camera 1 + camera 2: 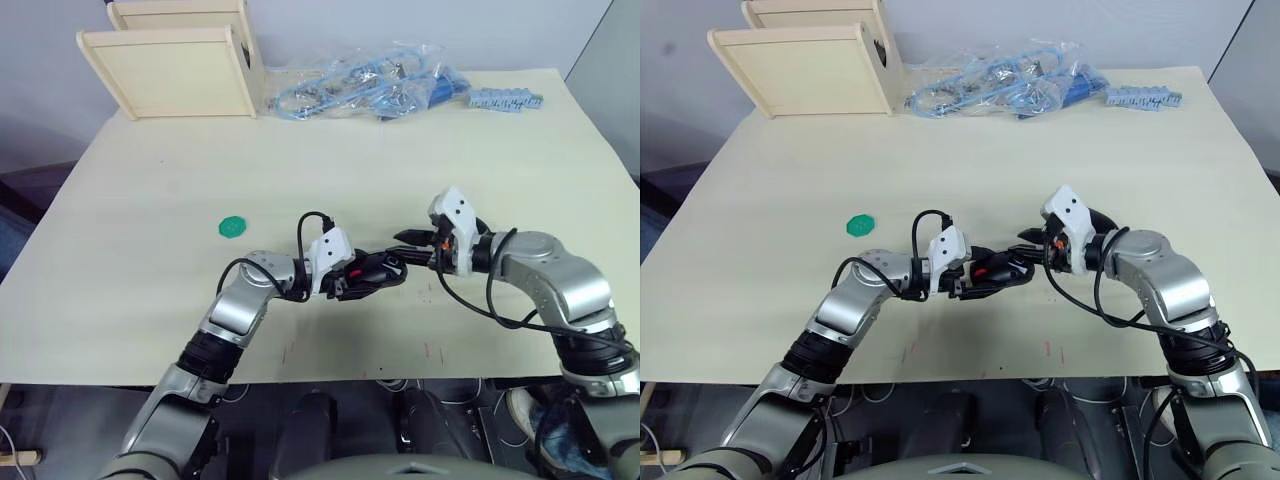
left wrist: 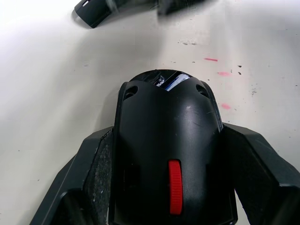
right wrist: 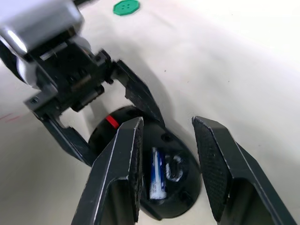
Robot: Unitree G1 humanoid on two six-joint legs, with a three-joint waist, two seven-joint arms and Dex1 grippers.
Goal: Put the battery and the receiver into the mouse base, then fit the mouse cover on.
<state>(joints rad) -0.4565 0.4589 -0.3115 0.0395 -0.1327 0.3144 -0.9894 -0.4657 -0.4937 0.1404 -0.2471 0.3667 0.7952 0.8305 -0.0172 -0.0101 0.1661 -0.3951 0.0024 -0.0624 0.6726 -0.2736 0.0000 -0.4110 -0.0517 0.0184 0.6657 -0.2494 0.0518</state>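
Steadying seems the purpose: left hand (image 1: 372, 272) clamps the black oval mouse base (image 3: 154, 180) at the table's (image 1: 150, 180) near centre, slim blue battery (image 3: 157, 174) seated inside, while right hand (image 3: 166, 178) hovers partly closed above, empty.

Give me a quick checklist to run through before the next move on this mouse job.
1. Left tool clamps the mouse base by its sides: ok.
2. Battery lies in the base's recess: ok.
3. Receiver in the base: cannot tell.
4. Right tool partly closed and holding nothing, above the recess: ok.
5. Mouse cover fitted: not ok, recess uncovered.
6. Green disc lies apart from the work spot: ok.
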